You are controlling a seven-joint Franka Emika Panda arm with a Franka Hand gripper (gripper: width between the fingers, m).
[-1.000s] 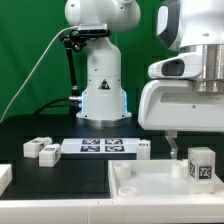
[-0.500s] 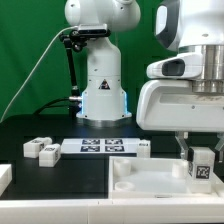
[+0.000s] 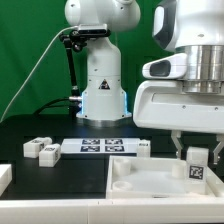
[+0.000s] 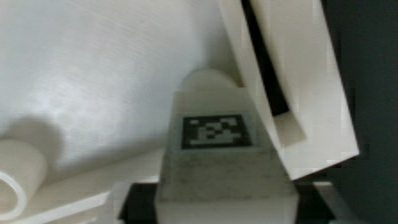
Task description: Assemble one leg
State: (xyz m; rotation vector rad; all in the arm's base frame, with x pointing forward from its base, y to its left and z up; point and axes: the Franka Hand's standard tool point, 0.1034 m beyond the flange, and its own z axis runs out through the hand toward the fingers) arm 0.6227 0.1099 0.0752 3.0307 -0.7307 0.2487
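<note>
My gripper [image 3: 195, 153] is shut on a leg [image 3: 196, 165], a small white post with a black-and-white tag on its face. It holds the leg upright over the right end of the large white tray [image 3: 140, 185], low by the rim. In the wrist view the leg [image 4: 221, 140] stands between the two dark pads [image 4: 146, 200], tag toward the camera, with the tray floor [image 4: 89, 70] and its raised wall [image 4: 294, 90] behind. Three more legs lie on the table: two at the exterior view's left [image 3: 40, 150] and one [image 3: 143, 148] right of the marker board.
The marker board [image 3: 100, 147] lies on the black table behind the tray. The robot base [image 3: 102, 85] stands at the back centre. A round socket [image 4: 15, 165] of the tray shows near the leg in the wrist view. A white piece [image 3: 4, 177] sits at the left edge.
The gripper with the leg has moved slightly toward the exterior view's left, at the same height over the tray's right end. The other legs have not moved.
</note>
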